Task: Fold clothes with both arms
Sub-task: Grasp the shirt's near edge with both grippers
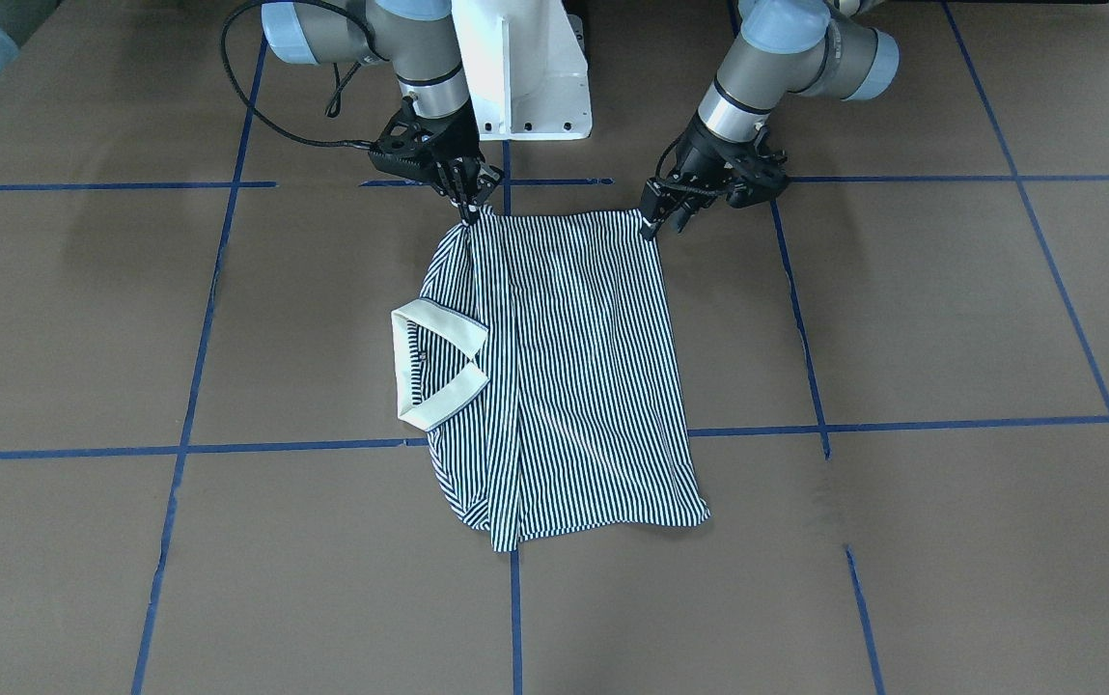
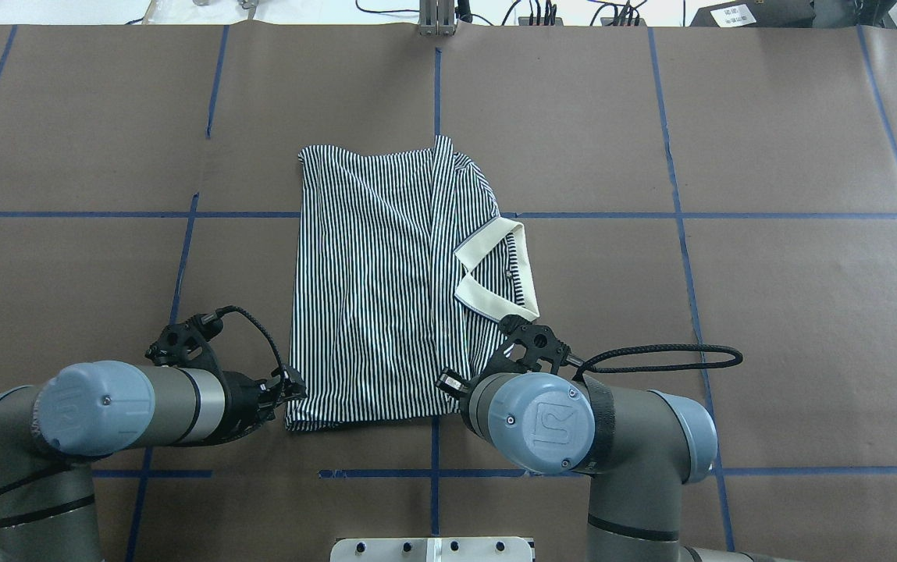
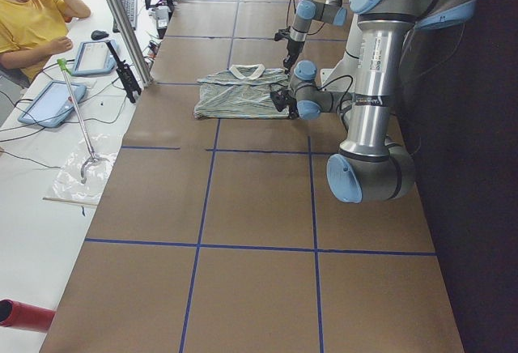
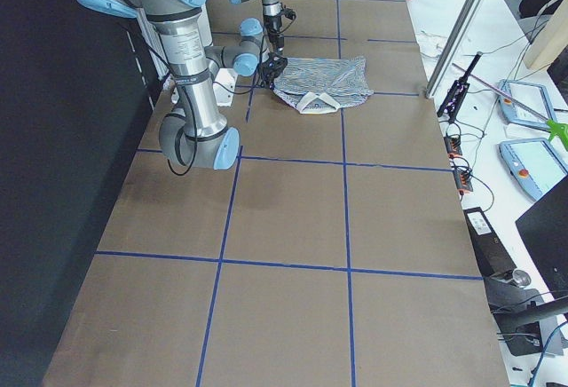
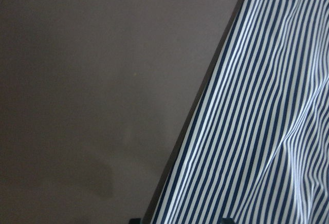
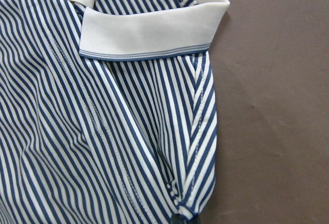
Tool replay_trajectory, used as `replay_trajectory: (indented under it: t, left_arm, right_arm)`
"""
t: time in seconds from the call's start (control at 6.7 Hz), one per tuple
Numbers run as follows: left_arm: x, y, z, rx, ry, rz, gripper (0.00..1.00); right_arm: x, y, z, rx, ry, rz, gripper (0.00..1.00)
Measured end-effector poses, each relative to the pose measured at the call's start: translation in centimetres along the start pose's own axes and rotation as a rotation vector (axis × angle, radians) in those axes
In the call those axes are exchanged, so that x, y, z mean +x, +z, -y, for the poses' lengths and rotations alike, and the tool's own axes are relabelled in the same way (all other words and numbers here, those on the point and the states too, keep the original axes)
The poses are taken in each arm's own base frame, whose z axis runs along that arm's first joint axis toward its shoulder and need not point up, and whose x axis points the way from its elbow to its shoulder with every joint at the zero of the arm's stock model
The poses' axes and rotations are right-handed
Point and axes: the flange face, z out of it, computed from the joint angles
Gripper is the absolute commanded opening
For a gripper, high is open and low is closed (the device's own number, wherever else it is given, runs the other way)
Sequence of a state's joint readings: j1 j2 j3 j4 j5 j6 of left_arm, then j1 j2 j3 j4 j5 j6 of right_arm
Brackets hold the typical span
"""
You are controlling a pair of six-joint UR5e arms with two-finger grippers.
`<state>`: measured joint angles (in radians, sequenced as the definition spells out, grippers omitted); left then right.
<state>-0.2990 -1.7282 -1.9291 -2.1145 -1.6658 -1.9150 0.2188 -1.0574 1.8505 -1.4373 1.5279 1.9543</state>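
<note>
Centrally on the brown paper-covered table (image 1: 950,319) lay the striped polo shirt (image 1: 573,367), partly folded, with its cream collar (image 1: 433,362) toward the robot's right. At the robot-side edge, the right gripper (image 1: 470,208) was clenched on one corner of the cloth. The left gripper (image 1: 662,227) stood with fingers parted at the other corner. One marking was legible: a moulded "UR" emblem on the right arm's blue joint cap (image 2: 553,421).
</note>
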Motion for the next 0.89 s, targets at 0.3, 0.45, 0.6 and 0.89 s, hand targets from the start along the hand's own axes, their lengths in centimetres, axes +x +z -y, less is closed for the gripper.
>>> replay_trajectory:
  t: [0.3,0.45,0.6,0.89]
  left_arm:
    - [0.1,0.65,-1.21,-0.004,0.0,0.022,0.0]
    - [0.13,0.78,-1.33,-0.004,0.003,0.025,0.0]
    - [0.12,0.83,-1.36,-0.005,0.007,0.026,0.0]
    - [0.91,0.62,-1.71,-0.011,0.01,0.013,0.0]
  right_arm:
    - [0.01,-0.03,0.08,0.001,0.001,0.0,0.0]
    - [0.03,-0.01,0.16,0.002,0.001,0.0,0.0]
    - [0.07,0.01,0.21,0.002,0.0,-0.001,0.0]
    - [0.48,0.1,0.41,0.004,-0.002,-0.005,0.0]
